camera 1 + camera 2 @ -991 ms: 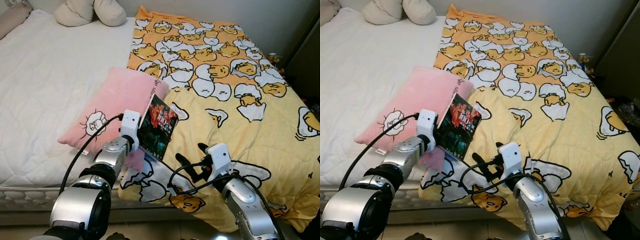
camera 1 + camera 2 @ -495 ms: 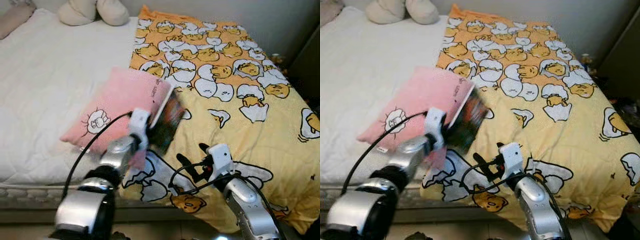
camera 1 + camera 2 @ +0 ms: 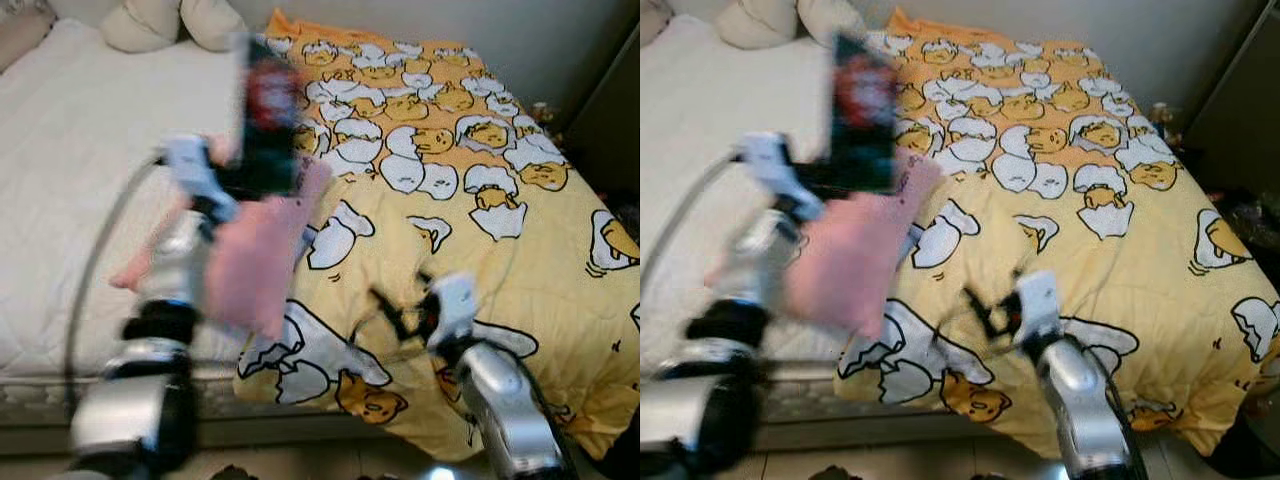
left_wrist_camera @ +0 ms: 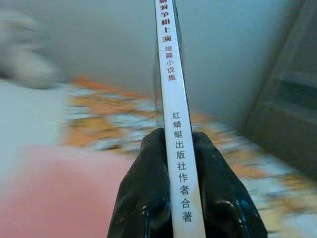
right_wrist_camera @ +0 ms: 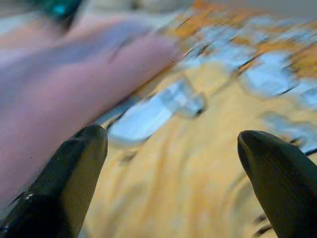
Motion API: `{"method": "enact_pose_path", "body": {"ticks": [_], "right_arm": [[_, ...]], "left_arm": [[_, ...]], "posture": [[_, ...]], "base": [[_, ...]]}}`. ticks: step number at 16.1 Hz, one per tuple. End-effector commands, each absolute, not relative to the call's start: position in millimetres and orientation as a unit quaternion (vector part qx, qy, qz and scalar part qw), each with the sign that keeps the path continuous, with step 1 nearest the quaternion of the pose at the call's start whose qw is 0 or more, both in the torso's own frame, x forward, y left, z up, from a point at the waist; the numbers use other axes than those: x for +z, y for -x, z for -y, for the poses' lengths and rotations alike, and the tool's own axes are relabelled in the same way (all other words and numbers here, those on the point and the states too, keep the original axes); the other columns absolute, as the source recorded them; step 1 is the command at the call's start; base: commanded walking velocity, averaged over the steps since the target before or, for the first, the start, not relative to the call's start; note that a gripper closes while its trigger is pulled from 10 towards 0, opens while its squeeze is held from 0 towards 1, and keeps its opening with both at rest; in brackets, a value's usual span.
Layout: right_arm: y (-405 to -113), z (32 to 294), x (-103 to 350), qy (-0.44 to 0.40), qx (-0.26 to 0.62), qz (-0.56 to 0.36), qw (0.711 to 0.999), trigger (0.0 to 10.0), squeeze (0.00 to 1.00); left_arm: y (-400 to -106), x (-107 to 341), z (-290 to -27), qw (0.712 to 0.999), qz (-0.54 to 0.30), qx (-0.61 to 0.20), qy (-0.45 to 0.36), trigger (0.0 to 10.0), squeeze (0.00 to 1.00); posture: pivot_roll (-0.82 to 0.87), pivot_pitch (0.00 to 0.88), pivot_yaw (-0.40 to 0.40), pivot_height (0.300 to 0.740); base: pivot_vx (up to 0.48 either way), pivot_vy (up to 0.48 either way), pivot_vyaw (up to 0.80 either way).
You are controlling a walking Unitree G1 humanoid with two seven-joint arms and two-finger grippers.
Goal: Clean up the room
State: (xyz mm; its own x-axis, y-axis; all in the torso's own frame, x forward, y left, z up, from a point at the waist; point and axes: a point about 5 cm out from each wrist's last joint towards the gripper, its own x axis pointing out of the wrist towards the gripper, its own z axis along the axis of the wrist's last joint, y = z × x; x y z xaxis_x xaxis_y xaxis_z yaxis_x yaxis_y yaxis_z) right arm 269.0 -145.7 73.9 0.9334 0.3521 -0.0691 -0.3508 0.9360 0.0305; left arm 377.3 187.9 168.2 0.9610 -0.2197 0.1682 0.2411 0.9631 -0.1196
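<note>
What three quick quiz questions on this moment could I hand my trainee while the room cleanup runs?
1. True or false: the left tool is shut on the book, gripping it across its white spine.
2. The right tool is: A) shut on the pink pillow, B) open over the yellow blanket, C) holding the book.
3. Fill in: the book is held raised above the ___ pillow.

Key: 1 true; 2 B; 3 pink.
</note>
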Motion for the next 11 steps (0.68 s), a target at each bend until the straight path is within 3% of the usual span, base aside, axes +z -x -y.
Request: {"method": "enact_pose_path", "body": {"ticks": [1, 2, 6, 11], "right_arm": [[-277, 149, 93, -0.002, 0.141, 0.011, 0.99, 10.0, 0.0], [-278, 148, 96, -0.005, 0.133, 0.019, 0.991, 10.0, 0.0], [-296, 159, 118, -0.009, 0.046, 0.092, 0.995, 10.0, 0.0], [-302, 154, 112, -0.005, 0.056, 0.083, 0.995, 10.0, 0.0]], "left_arm": [[-373, 159, -185, 0.99, 0.068, -0.122, 0.032, 10.0, 0.0], [-371, 156, -184, 0.991, 0.063, -0.121, 0.017, 10.0, 0.0], [-362, 126, -176, 0.999, 0.014, -0.046, 0.019, 10.0, 0.0], [-362, 133, -159, 0.998, 0.04, -0.046, 0.026, 10.0, 0.0]], "posture": [[0.02, 0.0, -0.05, 0.74], [0.03, 0.0, -0.052, 0.74], [0.03, 0.0, -0.04, 0.74], [0.04, 0.0, -0.035, 0.74]], "base": [[0.0, 0.0, 0.0], [0.0, 0.0, 0.0], [0.0, 0.472, 0.0], [0.0, 0.476, 0.0]]}}
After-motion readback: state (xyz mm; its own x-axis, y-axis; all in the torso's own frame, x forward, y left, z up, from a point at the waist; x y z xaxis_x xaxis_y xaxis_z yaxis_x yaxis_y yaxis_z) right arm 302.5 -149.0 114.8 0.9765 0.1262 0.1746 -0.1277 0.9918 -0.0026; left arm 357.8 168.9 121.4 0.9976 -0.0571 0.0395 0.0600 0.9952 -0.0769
